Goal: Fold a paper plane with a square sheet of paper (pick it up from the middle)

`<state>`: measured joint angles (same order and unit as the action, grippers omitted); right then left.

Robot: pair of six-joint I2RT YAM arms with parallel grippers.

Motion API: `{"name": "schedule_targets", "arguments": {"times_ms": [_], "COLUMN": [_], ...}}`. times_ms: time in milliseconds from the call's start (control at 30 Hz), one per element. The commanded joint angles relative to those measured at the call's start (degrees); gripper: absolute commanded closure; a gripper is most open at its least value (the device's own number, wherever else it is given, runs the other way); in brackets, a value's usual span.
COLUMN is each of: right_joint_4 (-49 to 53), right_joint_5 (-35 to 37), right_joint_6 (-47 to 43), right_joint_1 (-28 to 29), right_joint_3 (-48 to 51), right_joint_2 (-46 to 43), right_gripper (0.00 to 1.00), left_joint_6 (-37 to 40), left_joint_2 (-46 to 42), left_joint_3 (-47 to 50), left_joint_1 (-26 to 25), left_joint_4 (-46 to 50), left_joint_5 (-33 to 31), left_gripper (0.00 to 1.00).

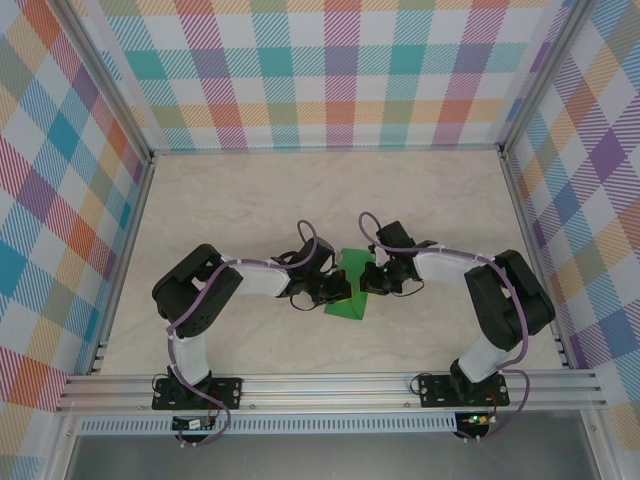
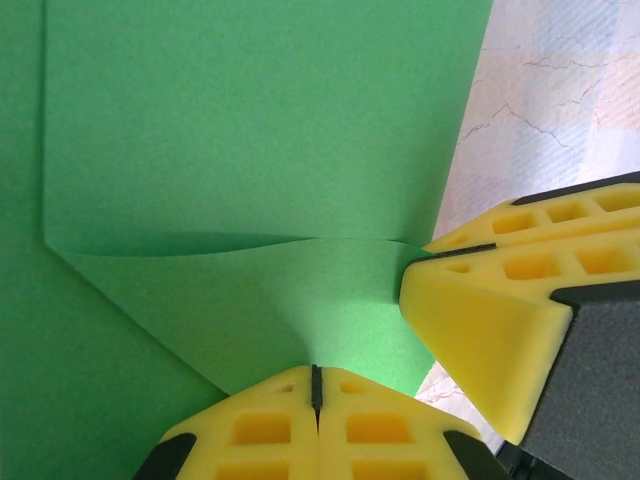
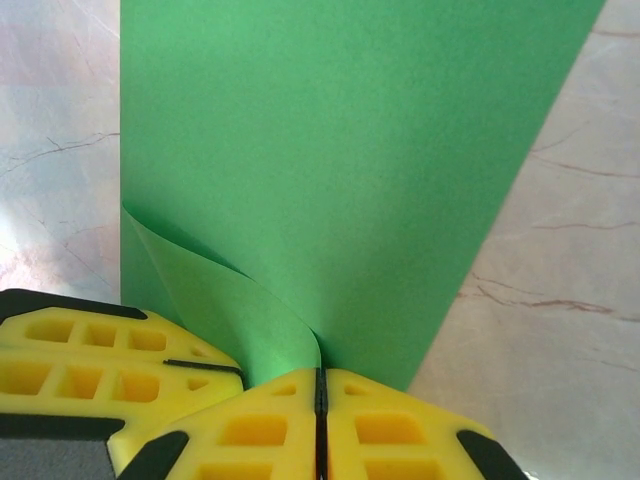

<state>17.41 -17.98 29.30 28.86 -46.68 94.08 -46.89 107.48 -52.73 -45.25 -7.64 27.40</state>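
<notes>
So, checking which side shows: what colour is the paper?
Green paper, clearest in the right wrist view.

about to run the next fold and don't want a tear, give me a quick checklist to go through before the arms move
1. left gripper shut on the green paper sheet: ok
2. right gripper shut on the same sheet: ok
3. paper untorn where visible: ok
4. fold creased flat: not ok, it is a soft curl
5. grippers clear of each other: cannot tell, they sit very close
</notes>
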Motion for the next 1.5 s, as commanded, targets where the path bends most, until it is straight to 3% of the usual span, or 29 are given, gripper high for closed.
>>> {"name": "schedule_targets", "arguments": {"times_ms": [0,167,300,400,533,700,1033,1467], "right_joint_4": [1.0,3.3,5.9,6.3,4.0,-0.4,-2.6,-0.5], "right_joint_5": [0.4,1.7,4.8,4.9,0.1,-3.7,-3.5,-1.5], "right_joint_6": [-1.2,-0.8,0.6,2.4,5.0,8.3,8.9,7.4], "right_joint_1": [-0.2,-0.3,-0.2,-0.1,1.1,5.2,8.8,9.0], "right_joint_3": [-1.7,-2.7,-2.4,-0.2,4.3,6.7,4.0,6.5], "right_joint_2": [0.8,0.0,-6.1,-11.2,-15.2,-13.8,-5.1,-2.5], "right_gripper": [0.9,0.85,0.74,0.71,0.83,1.0,1.0,1.0], "left_joint_6": [0.9,0.9,0.6,0.5,0.2,-0.1,-0.6,-0.9], "left_joint_2": [1.5,1.6,1.5,1.4,1.5,1.5,1.2,1.2], "left_joint_3": [-0.8,-0.8,0.0,0.3,0.6,0.8,1.4,2.0], "left_joint_1": [-0.6,-0.6,-0.6,-0.6,-0.6,-0.7,-0.6,-0.7], "left_joint_4": [2.2,4.3,5.1,6.0,5.9,6.3,6.5,6.5], "left_joint_5": [-1.2,-2.1,-3.0,-3.7,-4.2,-4.9,-5.7,-6.6], "left_gripper": [0.99,0.99,0.99,1.0,1.0,1.0,1.0,1.0]}}
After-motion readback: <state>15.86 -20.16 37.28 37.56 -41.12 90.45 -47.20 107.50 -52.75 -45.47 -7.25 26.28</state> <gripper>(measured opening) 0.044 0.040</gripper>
